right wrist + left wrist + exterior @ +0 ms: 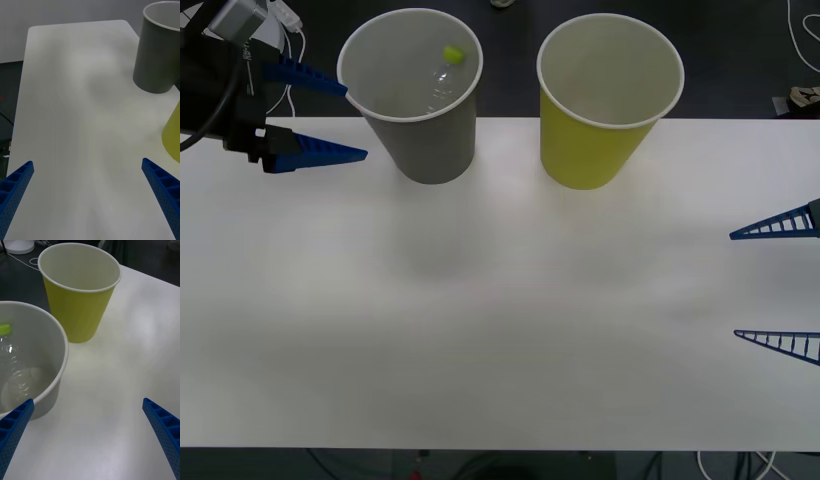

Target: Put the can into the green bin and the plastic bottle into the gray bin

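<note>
At the upper left of the front view the left gripper (328, 116) hangs beside the gray bin (435, 140), its blue fingers spread wide with nothing between them — one fingertip lies just against the bin's rim. Inside that bin lies the plastic bottle (440, 85), lime-green cap toward the far wall; the left wrist view shows it too (13, 363), resting against the pale inside. So the bottle's half of the task looks finished.

Just right of it stands the green bin (595, 145), near its neighbour but not touching, upright on the white table (500, 320). Its visible inside shows no can, and I see no can on the table either — I cannot tell where it is.

At the right edge of the front view the right gripper (800, 285) hovers well above the table, fingers released and wide apart, holding nothing.

The step in hand, as I judge it, is clearing the left arm from the gray bin. To do that well it should draw straight away from the rim, since a sideways sweep might tip the light cup-shaped bin or push it into the green one.
</note>
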You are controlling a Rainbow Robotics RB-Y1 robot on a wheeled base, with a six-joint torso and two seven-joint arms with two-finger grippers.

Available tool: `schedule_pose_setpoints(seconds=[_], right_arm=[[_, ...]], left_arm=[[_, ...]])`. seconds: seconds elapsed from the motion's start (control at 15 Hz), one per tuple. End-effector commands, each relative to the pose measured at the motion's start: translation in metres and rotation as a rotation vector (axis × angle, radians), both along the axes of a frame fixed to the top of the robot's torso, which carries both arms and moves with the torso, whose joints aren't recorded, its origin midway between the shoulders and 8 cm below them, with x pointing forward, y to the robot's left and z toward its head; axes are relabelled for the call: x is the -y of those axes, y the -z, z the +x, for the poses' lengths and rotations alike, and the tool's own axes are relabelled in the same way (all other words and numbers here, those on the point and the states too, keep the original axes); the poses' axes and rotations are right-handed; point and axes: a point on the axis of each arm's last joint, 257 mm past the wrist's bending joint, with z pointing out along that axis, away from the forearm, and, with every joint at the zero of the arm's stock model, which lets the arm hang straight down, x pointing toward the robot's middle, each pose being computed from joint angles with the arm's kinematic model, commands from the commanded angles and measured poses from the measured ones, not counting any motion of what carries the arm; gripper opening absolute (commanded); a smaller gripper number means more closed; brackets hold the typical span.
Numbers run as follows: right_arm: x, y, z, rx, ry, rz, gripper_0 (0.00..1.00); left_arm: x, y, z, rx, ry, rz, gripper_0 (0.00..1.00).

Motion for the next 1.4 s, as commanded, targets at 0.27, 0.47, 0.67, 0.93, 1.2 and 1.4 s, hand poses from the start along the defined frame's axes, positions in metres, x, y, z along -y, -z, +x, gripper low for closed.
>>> schedule_pose_setpoints(seconds=[0.27, 0.47, 0.67, 0.93, 1.2, 1.4], right_arm=[[0.0, 0.0, 0.0, 0.0, 0.0, 0.0, 1.0], [0.0, 0.0, 0.0, 0.0, 0.0, 0.0, 1.0], [0.0, 0.0, 0.0, 0.0, 0.0, 0.0, 1.0], [0.0, 0.0, 0.0, 0.0, 0.0, 0.0, 1.0], [0.0, 0.0, 0.0, 0.0, 0.0, 0.0, 1.0], [0.0, 0.0, 0.0, 0.0, 0.0, 0.0, 1.0]], left_arm=[[-0.011, 0.017, -0.033, 0.025, 0.03, 0.0, 1.0], [-0.015, 0.026, -0.053, 0.043, 0.042, 0.008, 1.0], [-0.021, 0.032, -0.073, 0.038, 0.072, 0.028, 1.0], [-0.028, 0.038, -0.096, 0.045, 0.112, 0.03, 1.0], [-0.039, 0.048, -0.116, 0.048, 0.16, 0.051, 1.0], [-0.048, 0.057, -0.128, 0.057, 0.179, 0.08, 1.0]])
